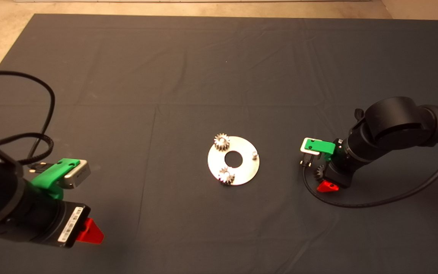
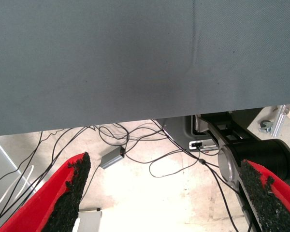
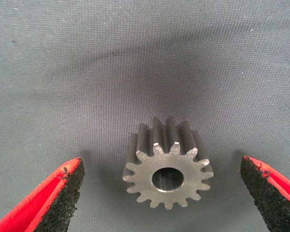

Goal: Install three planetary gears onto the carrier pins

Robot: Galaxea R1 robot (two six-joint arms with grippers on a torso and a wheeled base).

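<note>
1. Two planetary gears sit on pins of the disc (image 1: 233, 160): one (image 1: 222, 142) at 11 o'clock, one (image 1: 226, 176) at 7; the 3 o'clock pin (image 1: 254, 154) is bare
2. Right gripper (image 3: 162, 193), fingers spread, straddles the third gear (image 3: 167, 164) lying on the mat (image 1: 188, 76), untouched
3. Left gripper (image 2: 164, 193) waits spread at the mat's edge
4. Risk: off-centre closing could tip or roll the gear away

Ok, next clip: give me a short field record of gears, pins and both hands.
gears on pins: two, far gear and near gear
free pin: one, on the disc, right side
third gear: on the mat, right of the disc
right hand: open, straddling the third gear, not touching
left hand: open, idle at the mat's lower left
</note>
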